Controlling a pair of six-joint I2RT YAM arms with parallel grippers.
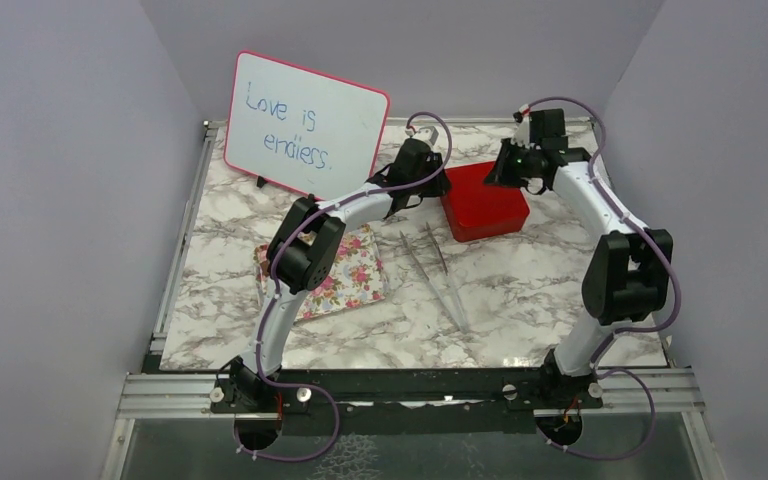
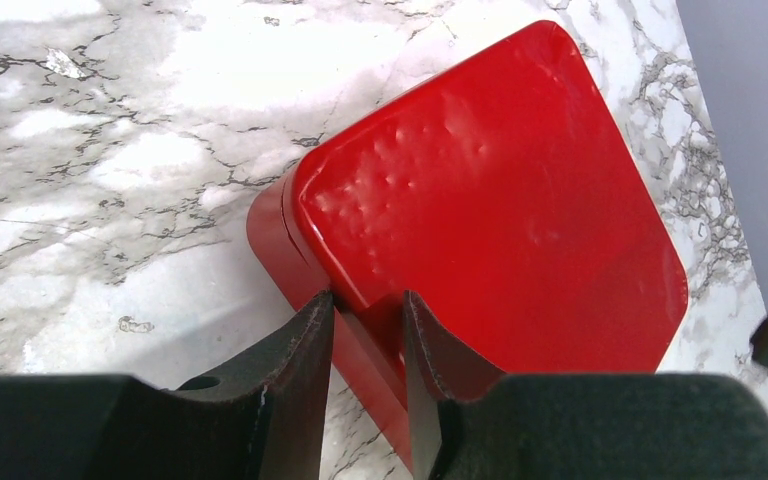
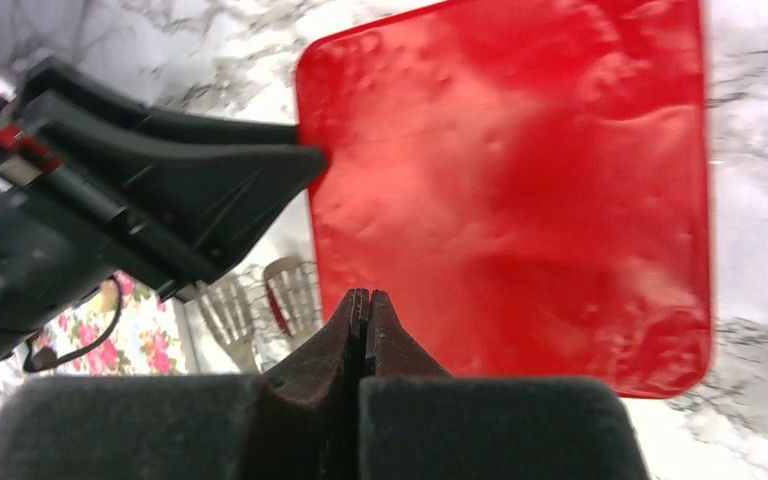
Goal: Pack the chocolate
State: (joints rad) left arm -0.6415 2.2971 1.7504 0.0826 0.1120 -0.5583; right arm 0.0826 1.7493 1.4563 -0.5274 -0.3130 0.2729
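Left wrist, left gripper (image 2: 366,300): pinching a corner of the glossy red box (image 2: 500,200); lid shut
Right wrist, right gripper (image 3: 364,296): pressed together; empty; above the box
Chocolate: hidden

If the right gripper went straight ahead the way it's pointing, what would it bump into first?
The red box. The shut right gripper points at its closed lid, so it would most likely touch that first. How far above the lid it hangs is hard to tell.
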